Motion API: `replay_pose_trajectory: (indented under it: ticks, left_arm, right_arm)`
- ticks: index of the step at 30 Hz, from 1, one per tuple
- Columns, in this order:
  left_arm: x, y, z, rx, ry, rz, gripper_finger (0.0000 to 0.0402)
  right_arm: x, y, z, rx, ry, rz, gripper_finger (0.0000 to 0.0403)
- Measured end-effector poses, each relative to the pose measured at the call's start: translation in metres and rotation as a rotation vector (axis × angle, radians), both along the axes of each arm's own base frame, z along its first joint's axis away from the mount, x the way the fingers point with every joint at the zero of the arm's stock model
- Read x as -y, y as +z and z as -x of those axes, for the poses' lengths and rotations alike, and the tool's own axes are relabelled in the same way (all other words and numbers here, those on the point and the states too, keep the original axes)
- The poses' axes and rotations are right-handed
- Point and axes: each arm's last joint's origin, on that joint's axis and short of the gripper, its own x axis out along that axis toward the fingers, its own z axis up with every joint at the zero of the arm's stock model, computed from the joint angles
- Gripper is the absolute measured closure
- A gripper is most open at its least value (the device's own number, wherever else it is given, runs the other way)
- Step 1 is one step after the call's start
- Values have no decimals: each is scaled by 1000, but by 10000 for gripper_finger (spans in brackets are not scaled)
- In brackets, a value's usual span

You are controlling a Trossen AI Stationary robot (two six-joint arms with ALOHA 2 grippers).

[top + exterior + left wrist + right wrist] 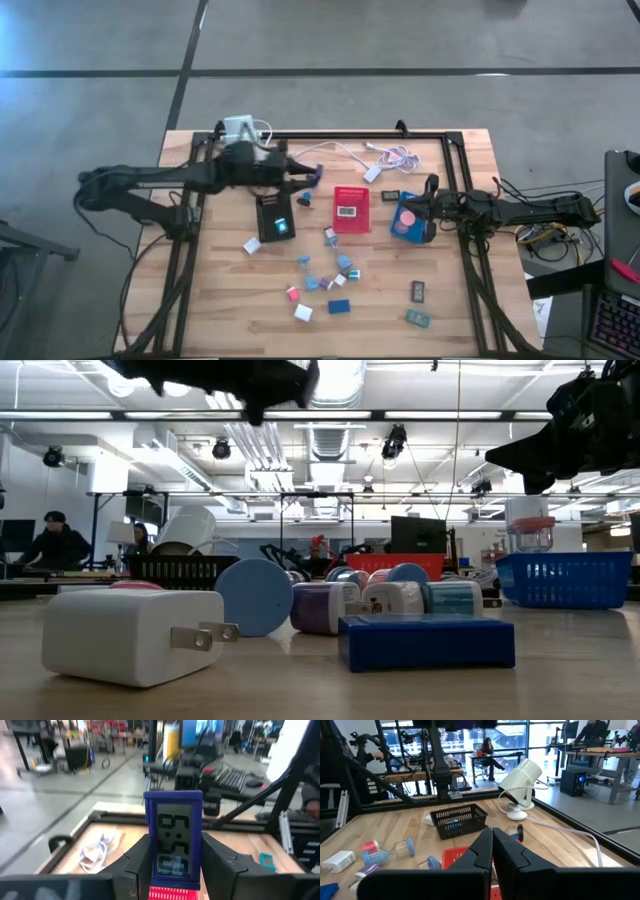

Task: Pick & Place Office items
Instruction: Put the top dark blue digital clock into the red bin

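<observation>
Left gripper (172,865) grasps a blue digital clock (173,837) above the table's far side; right gripper (492,852) hangs clenched and empty over the blue tray (408,222).

Only the left wrist view shows the clock's digits; the high view shows office items (322,284) scattered centrally, with bare wood along the near edge.

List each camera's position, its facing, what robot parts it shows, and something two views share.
High view: above the table, looking straight down; both dark arms flank the red plastic tray.
Low view: at tabletop height, looking across a white plug-in charger block into the room; arm parts at top.
Left wrist view: behind the left gripper, shut on a blue-framed digital clock.
Right wrist view: behind the shut right gripper, facing a black mesh basket.
Shared: that basket also shows from above.
</observation>
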Motion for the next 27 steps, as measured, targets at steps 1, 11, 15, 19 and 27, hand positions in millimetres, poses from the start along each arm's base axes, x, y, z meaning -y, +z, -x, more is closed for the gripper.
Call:
replay_pose_trajectory:
  ticks: [1,11,15,19,27]
  left_arm:
    - [-2,-4,-9,-21,0,10,268]
    - [-13,-64,-86,-306,5,81,268]
    - [-12,-86,-109,-456,16,72,268]
    - [-11,-102,-129,-539,3,62,268]
    - [-10,-126,-151,-614,-18,51,268]
  right_arm:
    - [0,0,0,-1,0,4,394]
    - [0,0,0,-2,0,5,394]
    - [0,0,0,-2,0,7,394]
    - [0,0,0,-3,0,9,394]
    - [0,0,0,-4,0,9,394]
